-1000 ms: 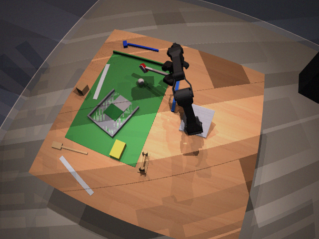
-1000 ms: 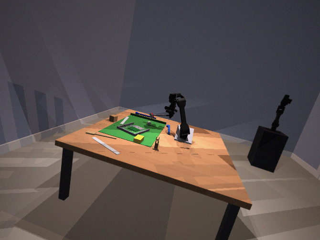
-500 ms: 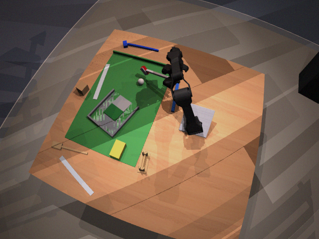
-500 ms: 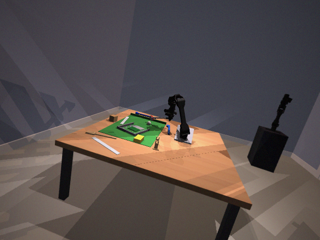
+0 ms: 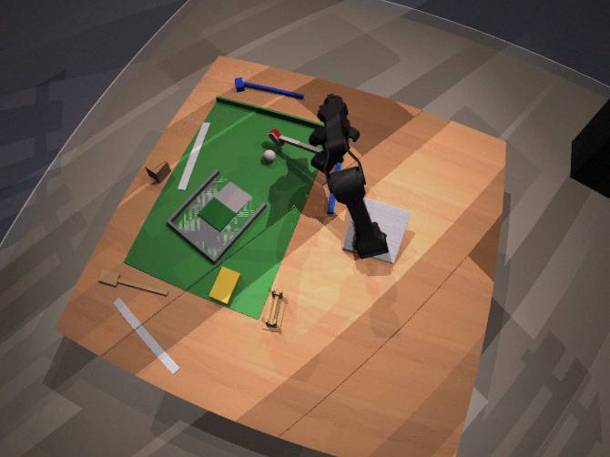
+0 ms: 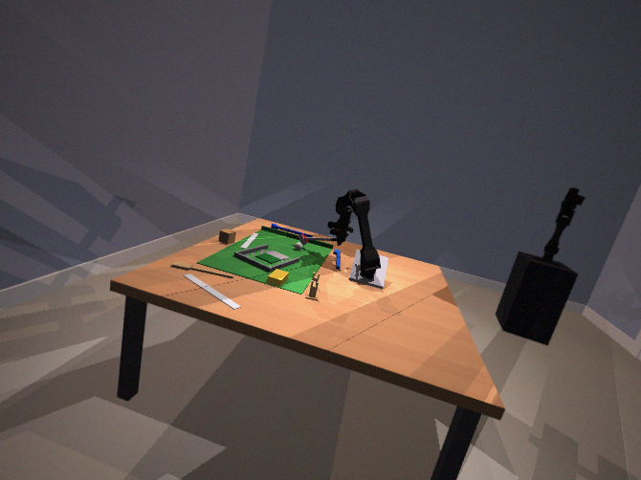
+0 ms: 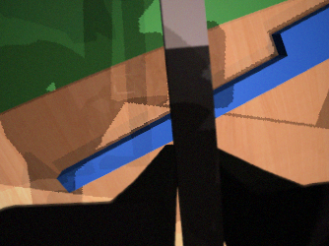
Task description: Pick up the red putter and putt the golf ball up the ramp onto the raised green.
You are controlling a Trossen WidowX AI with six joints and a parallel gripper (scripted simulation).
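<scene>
My gripper (image 5: 322,147) (image 6: 338,238) (image 7: 185,152) is shut on the red putter (image 5: 293,142) (image 6: 312,238) (image 7: 184,27). Its grey shaft runs out over the green mat (image 5: 238,126) (image 6: 310,277) (image 7: 59,46), and its red head (image 5: 275,135) hangs just behind the white golf ball (image 5: 269,156) (image 6: 298,245). The raised green (image 5: 217,213) (image 6: 265,258) sits inside a grey walled frame (image 5: 193,236), with a grey ramp (image 5: 234,195) on the side facing the ball. In the wrist view the shaft runs up the middle; the head and ball are out of frame.
A blue putter (image 5: 269,88) lies behind the mat. A blue L-shaped piece (image 5: 331,200) (image 7: 236,95) lies beside the arm. A yellow block (image 5: 224,284), a grey bar (image 5: 193,156), a brown cube (image 5: 158,171), a wooden putter (image 5: 129,281), a grey strip (image 5: 146,335) and a small wooden stand (image 5: 274,309) lie around.
</scene>
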